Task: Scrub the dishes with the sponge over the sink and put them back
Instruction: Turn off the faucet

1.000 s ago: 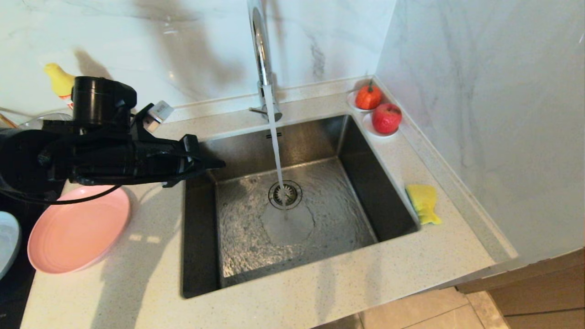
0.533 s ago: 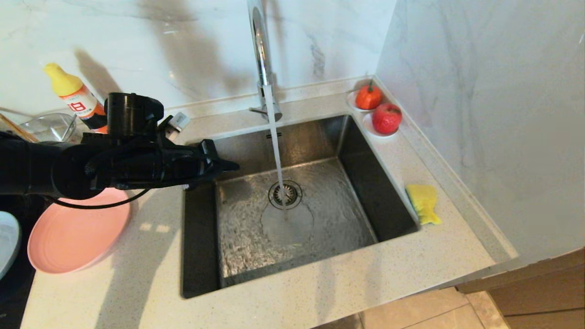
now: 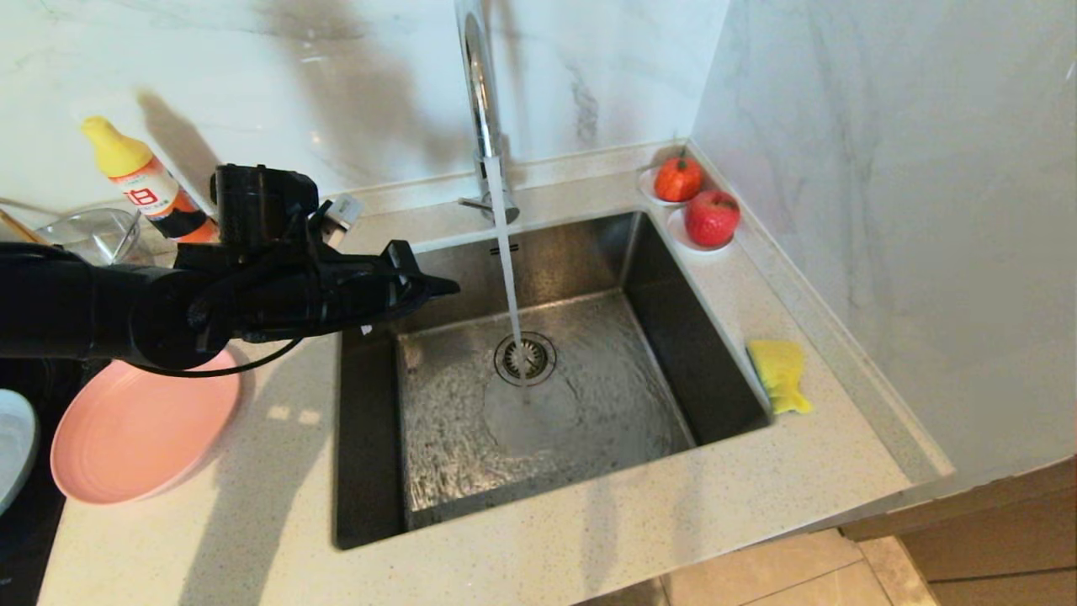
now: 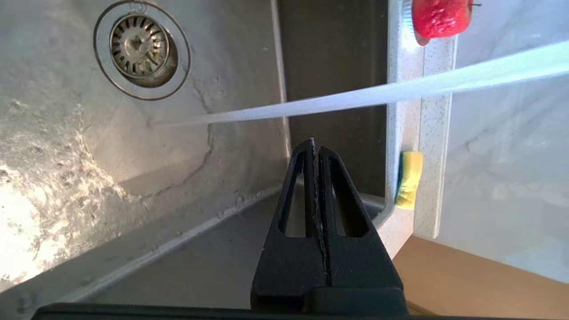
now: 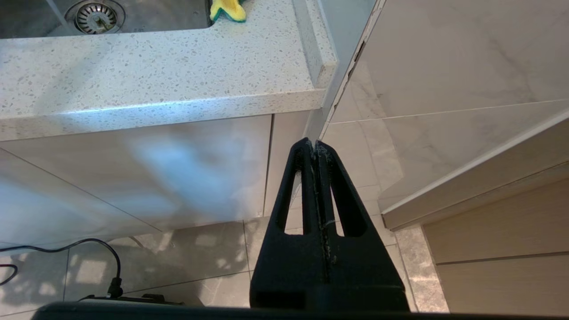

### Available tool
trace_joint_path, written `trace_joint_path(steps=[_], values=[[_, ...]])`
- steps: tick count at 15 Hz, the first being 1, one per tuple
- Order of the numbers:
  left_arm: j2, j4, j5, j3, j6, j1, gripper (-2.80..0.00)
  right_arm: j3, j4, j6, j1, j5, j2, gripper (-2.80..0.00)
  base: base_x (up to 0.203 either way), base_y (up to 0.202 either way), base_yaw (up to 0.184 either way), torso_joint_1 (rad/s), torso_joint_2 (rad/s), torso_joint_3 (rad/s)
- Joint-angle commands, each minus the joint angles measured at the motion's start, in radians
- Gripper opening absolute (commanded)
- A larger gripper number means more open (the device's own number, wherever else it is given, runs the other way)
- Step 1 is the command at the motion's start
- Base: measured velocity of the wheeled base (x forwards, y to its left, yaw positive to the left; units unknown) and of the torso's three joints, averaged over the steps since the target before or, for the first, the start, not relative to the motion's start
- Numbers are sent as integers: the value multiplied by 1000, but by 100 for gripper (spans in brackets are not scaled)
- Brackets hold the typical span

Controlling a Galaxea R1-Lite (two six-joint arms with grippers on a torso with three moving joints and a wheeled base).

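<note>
The left end effector point(image 3: 450, 288) hangs over the far-left corner of the square brushed stainless-steel sink point(image 3: 370, 471), its two black fingers pressed together and holding nothing. Water runs from the tall chrome faucet point(image 3: 478, 93) onto the round drain strainer point(image 3: 525, 357). The small yellow sponge with a green face point(image 3: 780, 373) lies on the speckled counter point(image 3: 547, 555) at the sink's right rim, well apart from that end effector. The pink shallow round plate point(image 3: 135, 433) rests on the counter left of the sink, beside the edge of the light blue plate point(image 3: 13, 446).

The step in hand looks like a reach across the basin, perhaps for the sponge. Done well, the arm would pass clear of the water stream, open its fingers before arriving, and take the sponge across its short sides.

Compared with a second ago, the left arm has travelled rightward, from the sink's left rim further over the basin. The right end effector point(image 5: 315, 144) is parked in front of the counter, fingers closed and empty.
</note>
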Motion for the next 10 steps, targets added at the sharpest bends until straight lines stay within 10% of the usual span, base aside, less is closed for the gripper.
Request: trace_joint_path(steps=[1, 10], values=[[27, -4, 1, -26, -8, -1, -280, 0, 0, -1, 0, 1, 0, -280, 0, 0, 0, 0, 0, 0], [107, -68, 71, -148, -74, -1, -280, 0, 0, 0, 0, 1, 0, -280, 0, 0, 0, 0, 0, 0]])
